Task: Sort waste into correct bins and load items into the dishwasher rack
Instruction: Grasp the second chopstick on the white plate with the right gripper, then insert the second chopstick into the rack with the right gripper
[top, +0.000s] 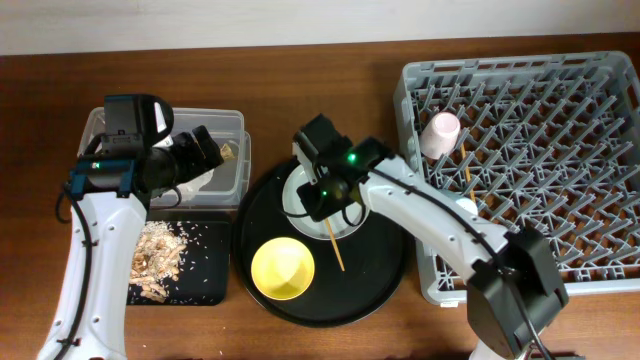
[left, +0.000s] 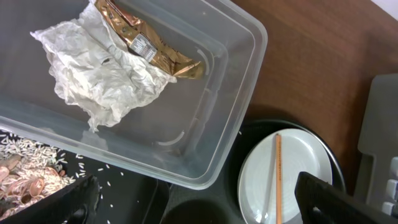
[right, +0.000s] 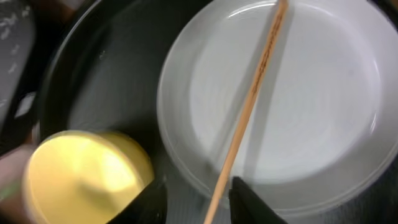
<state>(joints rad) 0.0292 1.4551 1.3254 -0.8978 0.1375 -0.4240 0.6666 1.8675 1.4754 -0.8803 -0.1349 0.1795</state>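
Observation:
My left gripper (left: 199, 208) is open and empty, above the near rim of the clear box (left: 242, 93), which holds the white tissue (left: 106, 78) and the gold-brown wrapper (left: 143, 40). In the overhead view it (top: 205, 152) is over that box (top: 238, 120). My right gripper (right: 198, 202) is closing low over the white plate (right: 298, 106), with one wooden chopstick (right: 249, 99) running between its fingers. Overhead, the chopstick (top: 334, 247) sticks out from under the right gripper (top: 325, 205). The yellow bowl (top: 283, 268) sits beside the plate. The pink cup (top: 440, 133) and another chopstick (top: 467, 172) lie in the grey rack (top: 560, 75). The blue cup is hidden.
The plate and bowl rest on a large round black tray (top: 385, 275). A shallow black tray (top: 205, 285) at the front left holds beige food scraps (top: 158, 252). The rack fills the right side. Bare wooden table (top: 320, 80) lies behind.

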